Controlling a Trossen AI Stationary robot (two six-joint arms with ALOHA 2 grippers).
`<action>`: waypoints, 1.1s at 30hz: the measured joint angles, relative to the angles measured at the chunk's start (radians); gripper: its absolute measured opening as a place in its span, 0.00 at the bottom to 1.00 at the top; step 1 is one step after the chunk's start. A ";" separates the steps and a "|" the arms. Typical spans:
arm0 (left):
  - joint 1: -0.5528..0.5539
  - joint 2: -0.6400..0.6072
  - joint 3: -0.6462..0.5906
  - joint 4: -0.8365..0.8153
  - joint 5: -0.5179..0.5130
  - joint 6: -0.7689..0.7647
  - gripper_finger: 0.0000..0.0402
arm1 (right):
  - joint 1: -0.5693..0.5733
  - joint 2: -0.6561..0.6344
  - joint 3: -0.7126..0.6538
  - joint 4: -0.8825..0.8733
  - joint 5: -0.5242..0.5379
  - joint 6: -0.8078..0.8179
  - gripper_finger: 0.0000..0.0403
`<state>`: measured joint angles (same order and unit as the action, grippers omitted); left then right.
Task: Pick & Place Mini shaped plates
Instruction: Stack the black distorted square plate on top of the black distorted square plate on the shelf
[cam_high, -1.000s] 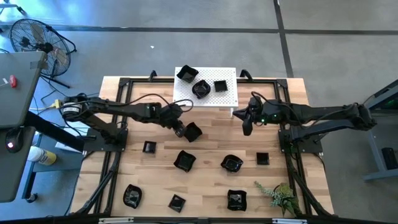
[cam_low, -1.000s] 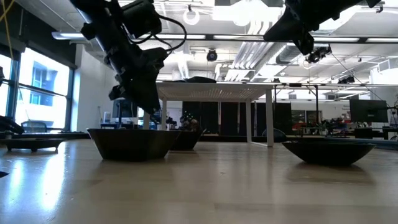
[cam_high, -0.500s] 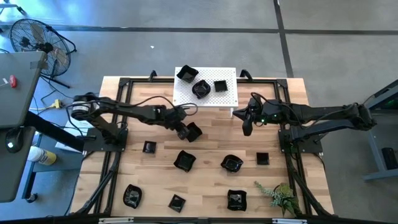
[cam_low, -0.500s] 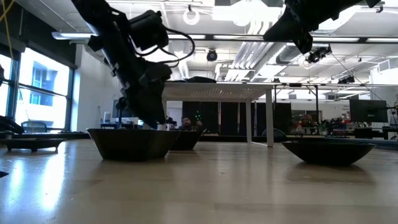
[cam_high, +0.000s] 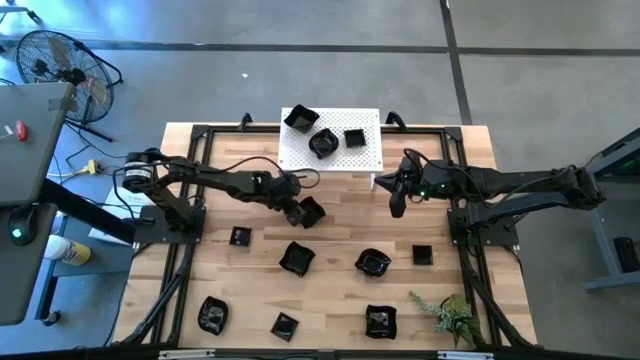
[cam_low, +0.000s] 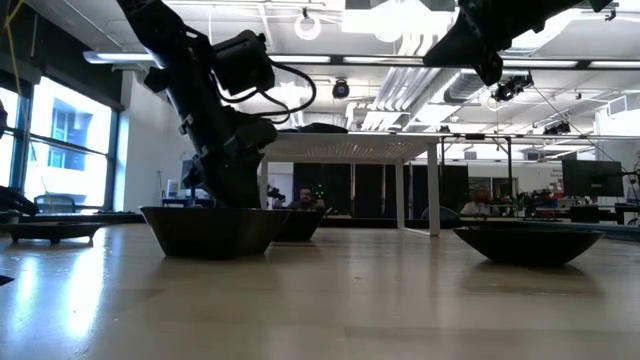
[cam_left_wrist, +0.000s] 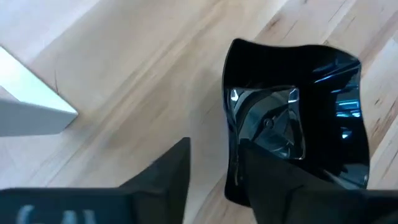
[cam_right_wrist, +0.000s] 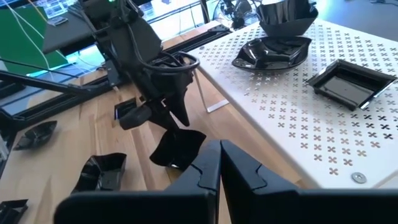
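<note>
Several small glossy black mini shaped plates lie scattered on the wooden table. One square plate (cam_high: 312, 212) (cam_left_wrist: 292, 124) lies flat near the white perforated stand (cam_high: 368, 158). My left gripper (cam_high: 293, 211) (cam_left_wrist: 214, 180) is open and slants down at this plate's left edge, one finger over the inside of the dish and the other outside, above bare wood. My right gripper (cam_high: 397, 208) (cam_right_wrist: 219, 163) hangs shut and empty above the table, to the right of the stand. My left gripper straddles the square plate's left rim (cam_left_wrist: 231, 158), slanting down from the table's left. One finger (cam_left_wrist: 270, 183) is over the dish's inside, the other (cam_left_wrist: 168, 180) outside it. Whether either finger touches the rim, I cannot tell. The plate lies flat on the table.
Three black plates (cam_high: 323, 143) sit on the white stand at the far middle. More plates lie nearer, such as one at mid-table (cam_high: 296, 258) and one right of it (cam_high: 373, 264). A green sprig (cam_high: 445, 312) lies at the near right. Black frame rails run along both table sides.
My left gripper has sunk toward the table and moved a little rightward up to the square plate, which has stayed where it was.
</note>
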<state>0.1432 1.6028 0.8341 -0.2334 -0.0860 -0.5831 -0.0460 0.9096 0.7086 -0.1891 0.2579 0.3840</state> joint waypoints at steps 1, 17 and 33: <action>0.000 0.000 0.000 0.001 0.000 0.000 0.29 | 0.000 0.000 0.000 0.000 0.004 0.000 0.01; 0.000 -0.054 0.040 -0.056 0.175 0.022 0.01 | 0.000 0.000 0.000 0.000 0.026 -0.027 0.01; -0.102 -0.116 0.432 -0.366 0.224 -0.024 0.00 | -0.031 -0.009 -0.001 -0.011 0.014 -0.072 0.00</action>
<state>0.0412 1.4868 1.2663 -0.5997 0.1378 -0.6067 -0.0767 0.9008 0.7078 -0.2003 0.2715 0.3122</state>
